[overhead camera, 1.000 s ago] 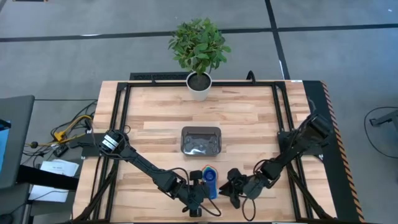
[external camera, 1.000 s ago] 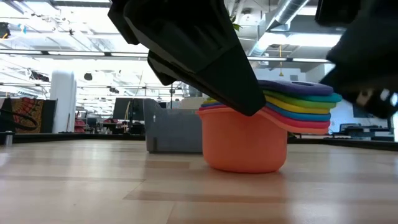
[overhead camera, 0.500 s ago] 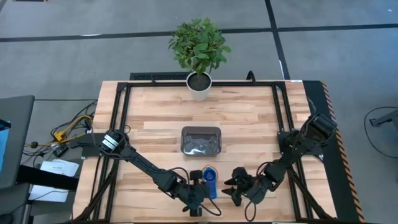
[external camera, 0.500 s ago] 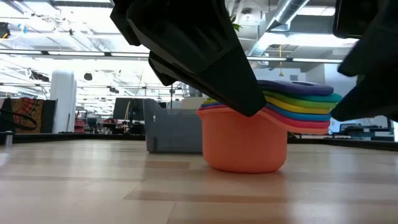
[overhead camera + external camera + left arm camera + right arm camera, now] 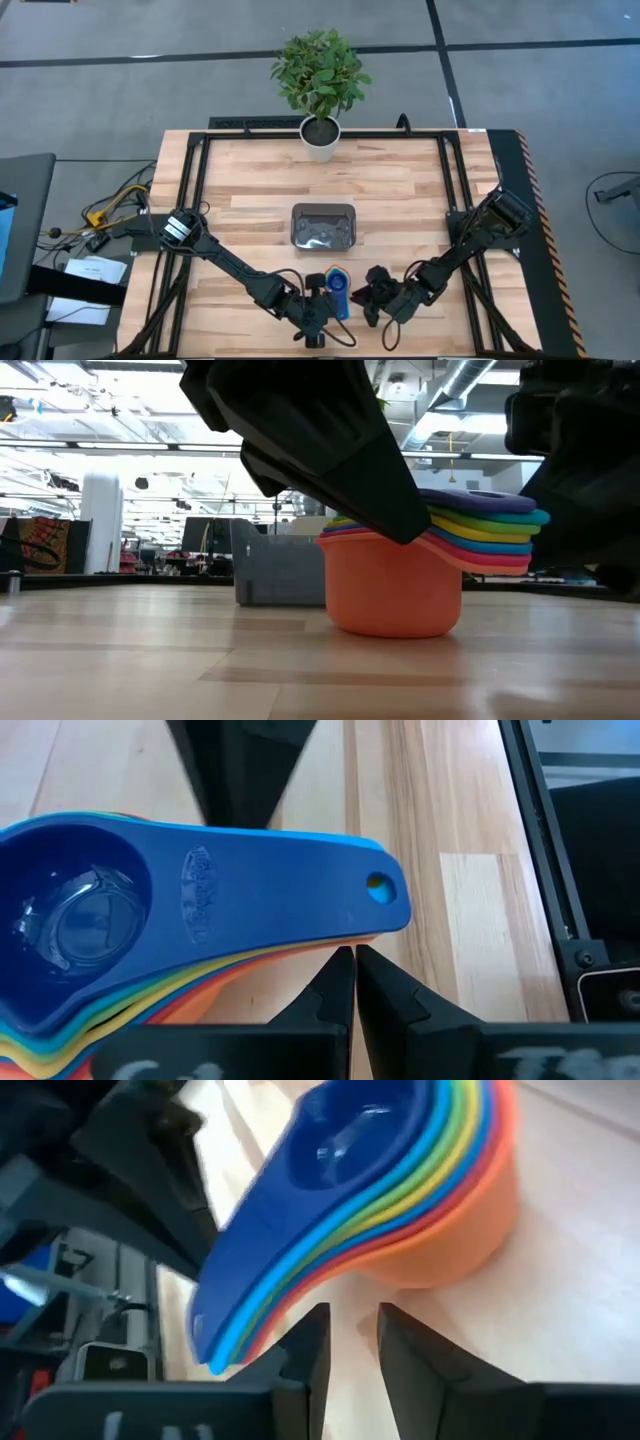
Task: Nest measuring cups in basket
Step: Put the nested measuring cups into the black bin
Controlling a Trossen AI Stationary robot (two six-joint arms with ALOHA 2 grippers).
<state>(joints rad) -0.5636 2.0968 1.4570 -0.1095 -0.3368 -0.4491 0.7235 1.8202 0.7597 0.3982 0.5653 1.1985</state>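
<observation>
beside measuring cups (image 5: 337, 283), right gripper (image 5: 371, 293) closer

The nested measuring cups (image 5: 337, 283) stand near the table's front edge, flanked closely by the left gripper (image 5: 322, 312) and the right gripper (image 5: 374, 296). Bare wood separates the stack from the basket (image 5: 322, 225). The plant pot (image 5: 320, 140) stands well beyond.

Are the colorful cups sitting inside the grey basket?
No, in the high view the stacked cups stand on the wooden table near its front edge, while the basket sits apart in the middle.
</observation>
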